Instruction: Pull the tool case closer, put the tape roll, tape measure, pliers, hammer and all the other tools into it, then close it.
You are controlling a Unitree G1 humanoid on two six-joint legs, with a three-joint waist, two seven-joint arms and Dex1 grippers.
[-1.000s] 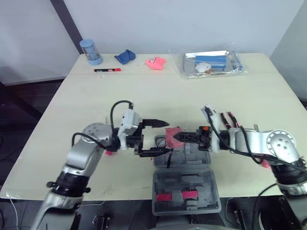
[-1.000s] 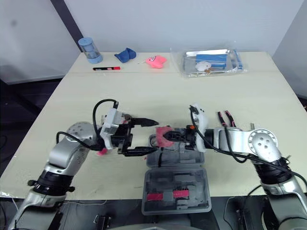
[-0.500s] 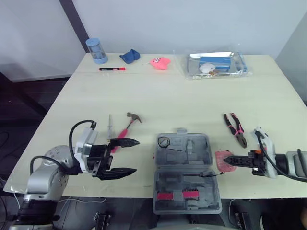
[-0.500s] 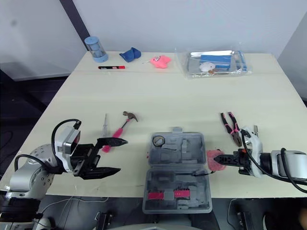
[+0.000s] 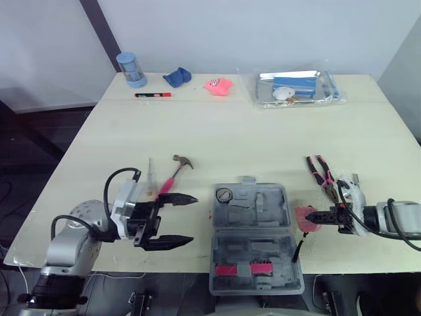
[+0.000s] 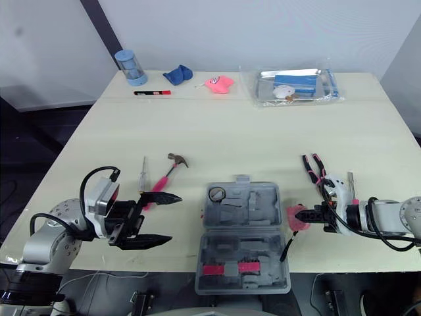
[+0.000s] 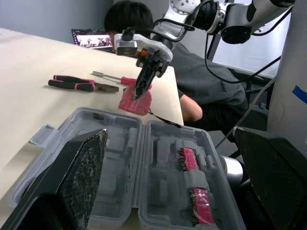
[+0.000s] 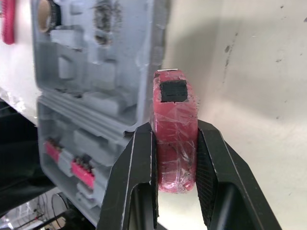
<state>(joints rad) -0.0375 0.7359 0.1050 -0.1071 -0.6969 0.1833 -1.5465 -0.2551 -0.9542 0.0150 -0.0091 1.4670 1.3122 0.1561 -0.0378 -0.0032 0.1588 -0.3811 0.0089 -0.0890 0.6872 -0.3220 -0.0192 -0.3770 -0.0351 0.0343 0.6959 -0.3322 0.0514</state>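
Note:
The grey tool case [image 5: 263, 209] lies open near the table's front edge, with a tape roll [image 5: 225, 195] in its far half. My right gripper [image 5: 314, 216] is shut on the pink tape measure [image 5: 305, 218], just right of the case; the right wrist view shows the tape measure [image 8: 174, 120] clamped between both fingers [image 8: 136, 167]. My left gripper [image 5: 191, 220] hangs open left of the case, holding nothing. Hammer [image 5: 176, 167] and screwdriver [image 5: 150, 172] lie left of the case. The pliers [image 5: 321, 172] and a second screwdriver [image 5: 354, 179] lie to its right.
Along the table's far edge stand a blue cylinder [image 5: 129, 69], a blue cloth [image 5: 176, 77], a pink toy [image 5: 217, 86], a red-black marker [image 5: 152, 95] and a bagged metal tray [image 5: 296, 87]. A person [image 7: 192, 81] sits beyond the table's right side.
Both arms have pulled back from over the case to its sides, the right one still holding the tape measure. The camera view has shifted. The left gripper has since edged toward the case.

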